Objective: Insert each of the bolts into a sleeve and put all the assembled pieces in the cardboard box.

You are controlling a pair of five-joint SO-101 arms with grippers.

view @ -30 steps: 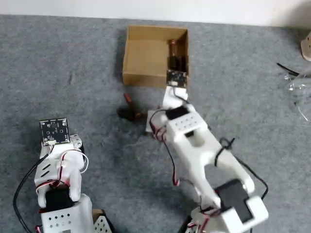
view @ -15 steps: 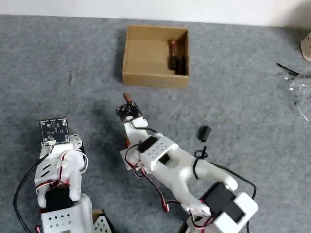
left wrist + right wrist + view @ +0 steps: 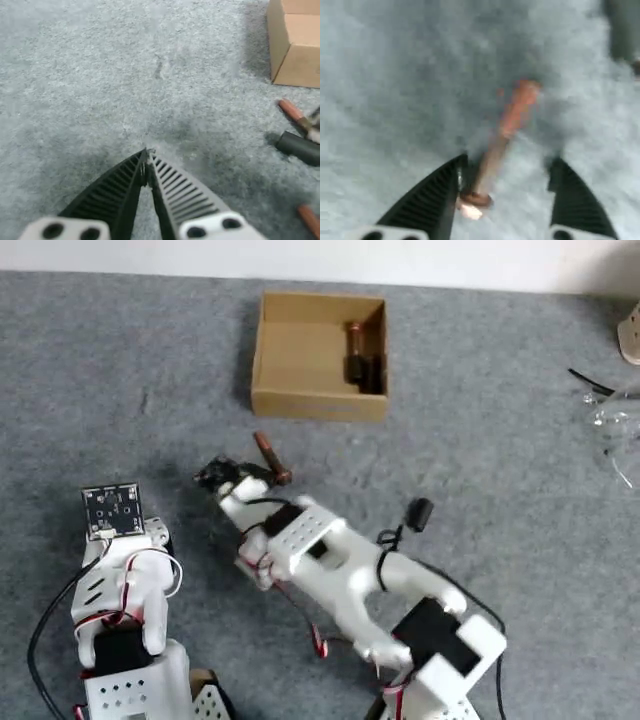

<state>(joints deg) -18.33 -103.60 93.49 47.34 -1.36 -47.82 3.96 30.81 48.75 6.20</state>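
Left gripper (image 3: pixel 146 167) points forward with fingers (image 3: pixel 125 195) together; right gripper (image 3: pixel 507 164) has its fingers (image 3: pixel 435 195) wide apart.

Bare carpet (image 3: pixel 150 370) beside the cardboard box (image 3: pixel 320 406); bolt (image 3: pixel 270 457) and right arm (image 3: pixel 335 565) across the middle.

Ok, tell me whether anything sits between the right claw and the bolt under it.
Nothing visible does. In the right wrist view the bolt lies bare on the carpet, its head between the open fingers of the right claw, close to one finger.
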